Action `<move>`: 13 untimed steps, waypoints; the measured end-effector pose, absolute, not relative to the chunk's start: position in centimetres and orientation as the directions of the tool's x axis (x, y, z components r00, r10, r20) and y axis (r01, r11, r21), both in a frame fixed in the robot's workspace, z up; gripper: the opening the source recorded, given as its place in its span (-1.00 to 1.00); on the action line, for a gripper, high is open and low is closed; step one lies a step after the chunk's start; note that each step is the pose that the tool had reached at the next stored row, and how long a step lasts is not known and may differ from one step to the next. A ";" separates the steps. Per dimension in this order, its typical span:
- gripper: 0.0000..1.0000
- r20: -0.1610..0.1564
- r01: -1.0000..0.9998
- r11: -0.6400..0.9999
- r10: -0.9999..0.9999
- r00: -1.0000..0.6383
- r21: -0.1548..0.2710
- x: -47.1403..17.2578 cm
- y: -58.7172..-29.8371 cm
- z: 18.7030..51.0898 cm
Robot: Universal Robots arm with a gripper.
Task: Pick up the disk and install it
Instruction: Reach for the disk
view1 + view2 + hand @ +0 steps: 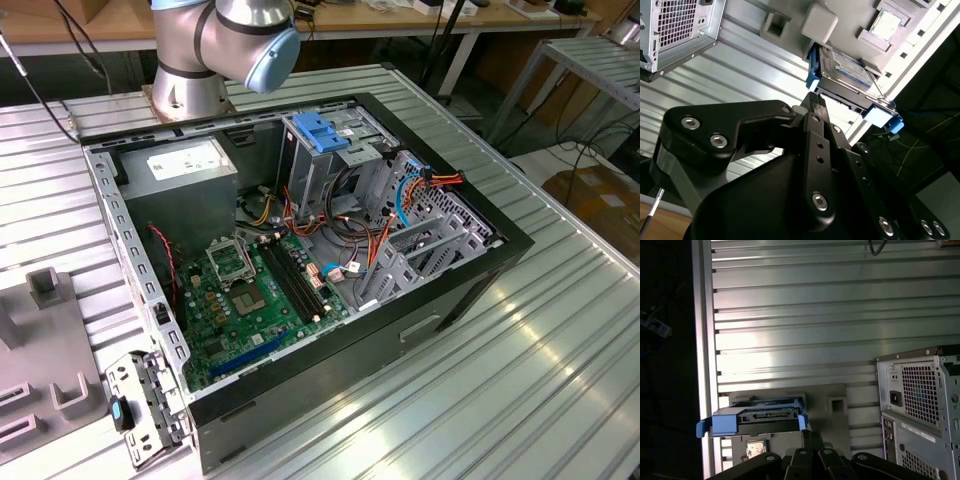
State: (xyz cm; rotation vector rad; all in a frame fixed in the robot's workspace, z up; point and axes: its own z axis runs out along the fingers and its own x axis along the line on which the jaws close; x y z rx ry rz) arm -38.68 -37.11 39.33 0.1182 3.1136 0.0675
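The ribbed metal worktop (540, 380) carries an open computer case (300, 400) lying on its side. Inside the case are a grey power supply box (185, 165) in one corner, a green motherboard (240, 300) across the floor, and loose coloured cables (375, 235). There is also a metal drive cage (330, 175) with a plain blue latch plate (320, 130) on top of it. No drive can be made out in that cage, so the install looks undone. A flat grey plate (850, 25) with raised blocks lies on the worktop beside the case, near the worktop's edge. The disk (847, 67) sits on this plate, outside the case and apart from it. It stands on end between its blue side rails, and its connector edge faces the arm in both wrist views (757, 417). The end effector (812, 100) hangs just short of that edge. Its two black fingers are drawn together with nothing between them, and their tips are near one blue rail but do not appear to touch it. The step in hand therefore reads as the approach to the pick-up, with the disk not yet gripped. A grasp would probably need the fingers spread far enough to take the disk across its rails and lined up squarely with it. It would also need care to keep clear of the plate's blocks close around it.
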 end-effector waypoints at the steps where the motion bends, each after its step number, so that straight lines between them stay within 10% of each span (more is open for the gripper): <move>1: -0.79 -0.023 0.075 0.996 0.076 -0.997 0.044 -38.9 -37.1 39.3; 13: -0.79 -0.002 0.064 0.997 0.064 -0.998 0.043 -41.6 -37.0 39.3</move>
